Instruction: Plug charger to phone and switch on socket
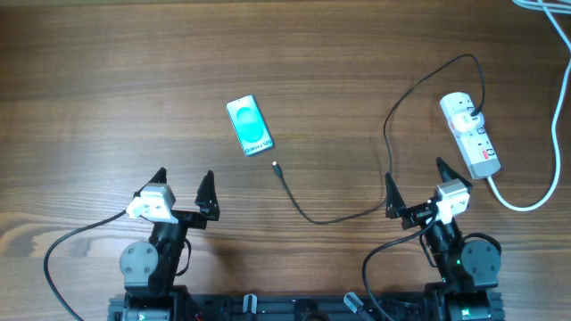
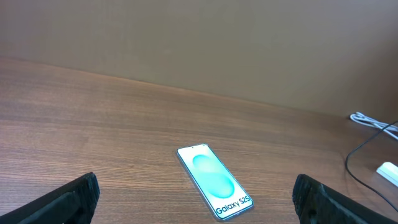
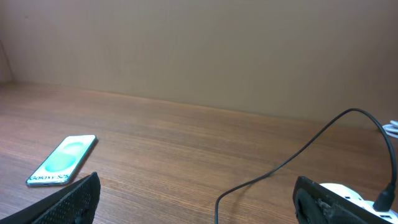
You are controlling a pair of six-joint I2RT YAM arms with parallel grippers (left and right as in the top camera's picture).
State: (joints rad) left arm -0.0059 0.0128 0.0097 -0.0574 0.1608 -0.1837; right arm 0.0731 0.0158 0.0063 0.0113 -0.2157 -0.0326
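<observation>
The phone [image 1: 249, 125] lies flat on the wooden table, teal screen up, and also shows in the left wrist view [image 2: 214, 181] and the right wrist view [image 3: 62, 160]. The charger cable [image 1: 339, 217] runs from its loose connector tip [image 1: 275, 166], just right of the phone, in a loop up to its white plug [image 1: 463, 115] seated in the socket [image 1: 470, 134] at the right. The cable also shows in the right wrist view [image 3: 298, 155]. My left gripper [image 1: 184, 185] is open and empty, below the phone. My right gripper [image 1: 415, 182] is open and empty, left of the socket.
The socket's thick white cord [image 1: 535, 201] curves off its lower end and runs up the right edge of the table. A second white cord [image 1: 535, 7] lies at the top right corner. A plain wall stands behind the table [image 2: 93, 124].
</observation>
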